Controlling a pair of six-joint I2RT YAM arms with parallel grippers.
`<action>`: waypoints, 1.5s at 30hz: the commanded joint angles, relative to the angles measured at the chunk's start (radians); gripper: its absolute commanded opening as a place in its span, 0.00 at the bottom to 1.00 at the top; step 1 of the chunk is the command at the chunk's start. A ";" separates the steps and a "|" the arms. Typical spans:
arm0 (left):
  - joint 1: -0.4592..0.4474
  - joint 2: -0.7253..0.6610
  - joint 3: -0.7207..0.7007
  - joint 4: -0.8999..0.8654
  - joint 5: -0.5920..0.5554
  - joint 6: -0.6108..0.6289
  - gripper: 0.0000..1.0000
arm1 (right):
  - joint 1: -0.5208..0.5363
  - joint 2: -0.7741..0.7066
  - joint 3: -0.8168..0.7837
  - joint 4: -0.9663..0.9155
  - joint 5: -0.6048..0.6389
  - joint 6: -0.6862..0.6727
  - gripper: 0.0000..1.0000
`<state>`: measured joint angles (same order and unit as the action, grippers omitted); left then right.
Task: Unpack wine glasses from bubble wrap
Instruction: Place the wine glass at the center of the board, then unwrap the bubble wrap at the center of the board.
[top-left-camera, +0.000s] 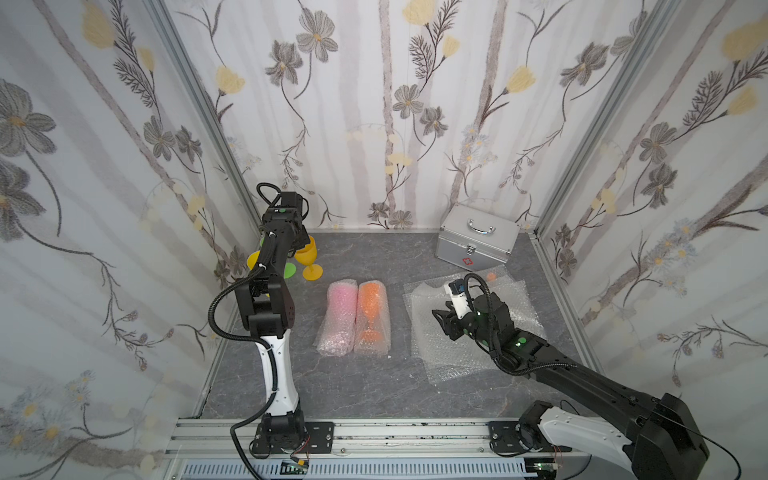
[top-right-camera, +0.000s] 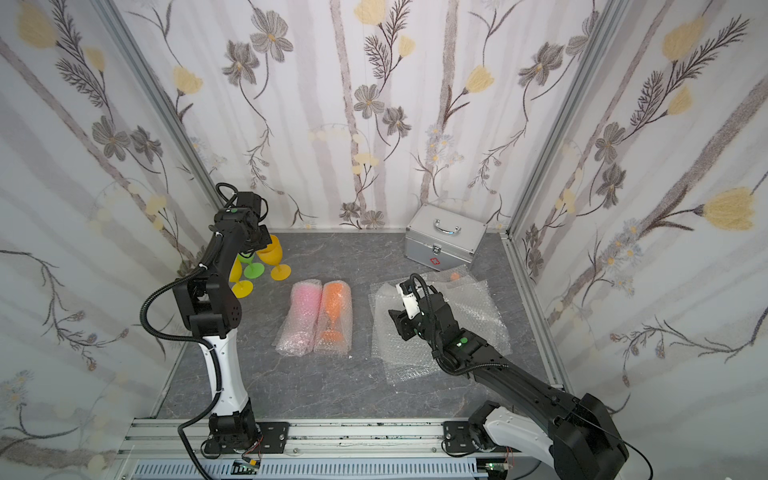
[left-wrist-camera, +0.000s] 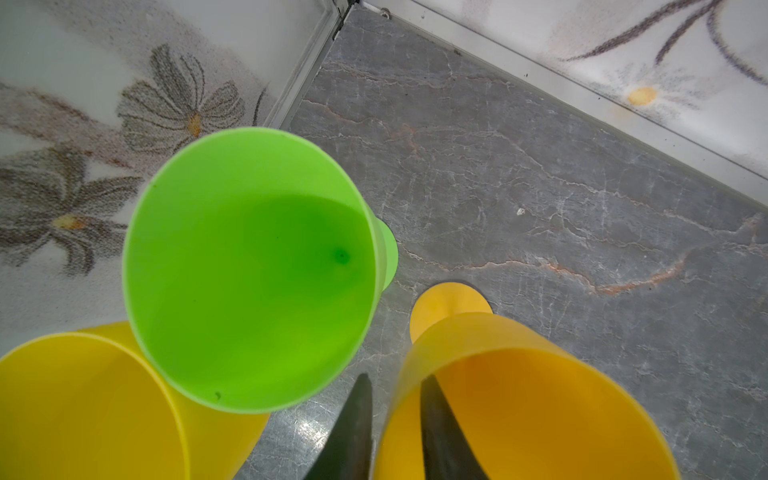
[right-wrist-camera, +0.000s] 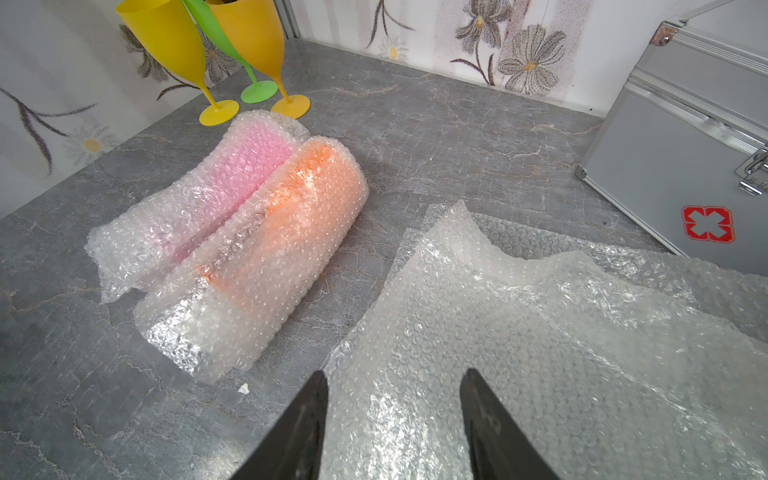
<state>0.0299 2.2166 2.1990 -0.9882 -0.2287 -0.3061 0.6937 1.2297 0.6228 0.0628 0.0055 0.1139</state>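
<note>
Floral-papered walls (top-left-camera: 374, 104) on three sides — grey veined marble floor (top-left-camera: 374, 395), silver case (top-left-camera: 478, 239) at back

From my remote station, the one sign I can read is a red cross emblem (right-wrist-camera: 707, 223), drawn as a red outline with a pale centre, on the front panel of the silver case (right-wrist-camera: 665, 166) just below its latch, and it appears small in both top views.
</note>
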 joint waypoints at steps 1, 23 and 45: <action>0.001 -0.002 0.045 -0.046 -0.008 0.010 0.31 | 0.000 0.001 0.010 0.031 0.002 0.027 0.52; -0.103 -0.395 -0.237 0.031 0.178 0.004 0.40 | 0.049 0.320 0.347 -0.086 -0.104 0.226 0.53; -0.223 -1.038 -1.254 0.462 0.392 -0.277 0.41 | 0.168 0.763 0.696 -0.229 -0.160 0.345 0.52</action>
<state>-0.1856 1.1961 0.9661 -0.5854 0.1444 -0.5484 0.8589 1.9751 1.3045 -0.1516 -0.1799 0.4427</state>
